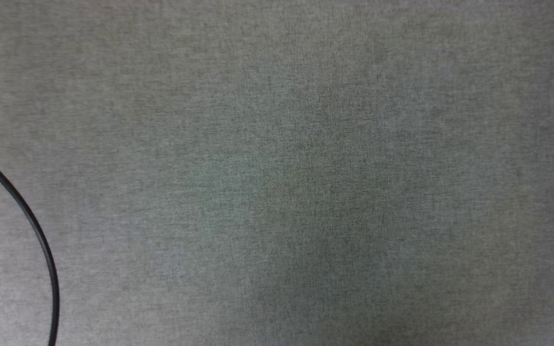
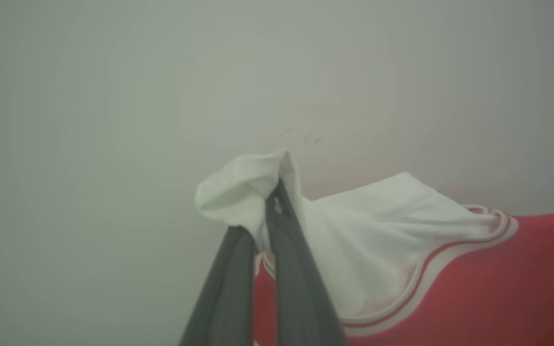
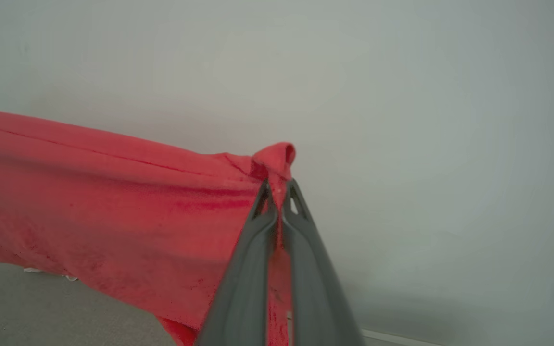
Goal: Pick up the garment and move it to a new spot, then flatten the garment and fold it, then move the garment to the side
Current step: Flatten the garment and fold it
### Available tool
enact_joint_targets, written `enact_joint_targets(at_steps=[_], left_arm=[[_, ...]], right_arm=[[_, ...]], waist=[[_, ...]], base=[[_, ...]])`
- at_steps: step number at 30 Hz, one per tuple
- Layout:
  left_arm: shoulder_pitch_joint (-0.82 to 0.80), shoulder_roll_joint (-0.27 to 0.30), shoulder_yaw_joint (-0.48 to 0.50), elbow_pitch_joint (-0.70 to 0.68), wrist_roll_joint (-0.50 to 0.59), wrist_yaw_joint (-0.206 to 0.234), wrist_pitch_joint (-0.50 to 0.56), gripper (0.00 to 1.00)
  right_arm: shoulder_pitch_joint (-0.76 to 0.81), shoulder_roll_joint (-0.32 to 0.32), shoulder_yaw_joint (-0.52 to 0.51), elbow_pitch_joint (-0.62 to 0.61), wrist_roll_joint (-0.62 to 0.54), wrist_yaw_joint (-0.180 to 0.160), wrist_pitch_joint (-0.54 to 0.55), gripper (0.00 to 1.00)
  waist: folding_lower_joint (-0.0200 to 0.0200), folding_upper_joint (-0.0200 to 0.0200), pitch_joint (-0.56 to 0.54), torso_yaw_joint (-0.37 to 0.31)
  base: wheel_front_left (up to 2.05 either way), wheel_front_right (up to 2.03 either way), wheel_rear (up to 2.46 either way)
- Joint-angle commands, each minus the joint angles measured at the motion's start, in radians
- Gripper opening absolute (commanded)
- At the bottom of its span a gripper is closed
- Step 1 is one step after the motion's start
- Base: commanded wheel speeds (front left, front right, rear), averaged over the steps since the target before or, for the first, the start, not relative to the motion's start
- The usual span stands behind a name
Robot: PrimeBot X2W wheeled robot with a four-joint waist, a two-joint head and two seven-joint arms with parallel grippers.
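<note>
Left gripper [image 2: 270,202] and right gripper [image 3: 278,190], each with its 2 dark fingers pressed together on cloth, hold the garment [image 3: 89,202] up in the air. Behind the garment stands a pale wall [image 3: 426,120]. Below the garment's sagging lower edge, in the right wrist view, lies a grey strip [image 3: 41,312] of floor or table cover. The head view gives a grey woven surface [image 1: 306,168] crossed by 1 black cable [image 1: 31,226]; how either lies relative to the garment cannot be told. The garment's red body spreads sideways from the right gripper's pinch, which bunches a red corner or hem into a small knob just past the fingertips. The white sleeve [image 2: 378,230] of the garment is clamped by the left gripper, its end puffed over the fingertips. A striped trim [image 2: 426,269] curves between the white cloth and the red body. Handling, as judged: the garment is light, soft and wholly limp, so it drapes from whichever 2 points carry it and keeps no shape. It is not fragile, though smooth jersey knit may creep out of a narrow pinch. The best holds are doubled edges, such as sleeve ends, shoulder seams and hem corners, taken well apart so that the body hangs flat.
</note>
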Motion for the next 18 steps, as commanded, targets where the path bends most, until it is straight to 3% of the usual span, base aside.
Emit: enact_joint_targets(at_steps=[1,6,12,18], left_arm=[[0.037,-0.001,-0.011,0.003,-0.021,-0.001,-0.004,0.00],[0.182,-0.007,-0.045,0.002,-0.074,-0.001,-0.028,0.00],[0.462,-0.022,-0.080,-0.017,-0.150,-0.001,-0.067,0.00],[0.768,-0.031,-0.079,-0.073,-0.157,0.002,-0.086,0.00]], right_arm=[[0.032,-0.011,0.021,0.015,0.005,-0.001,-0.008,0.00],[0.149,-0.011,0.076,0.052,0.040,-0.001,-0.033,0.00],[0.386,-0.035,0.135,0.098,0.112,-0.001,-0.090,0.00],[0.642,-0.064,0.175,0.101,0.186,-0.001,-0.153,0.00]], waist=[[-0.0004,0.0000,-0.025,0.006],[-0.0004,0.0000,-0.096,0.014],[-0.0004,0.0000,-0.238,0.024],[-0.0004,0.0000,-0.376,0.032]], base=[[0.00,0.00,0.00],[0.00,0.00,0.00],[0.00,0.00,0.00],[0.00,0.00,0.00]])
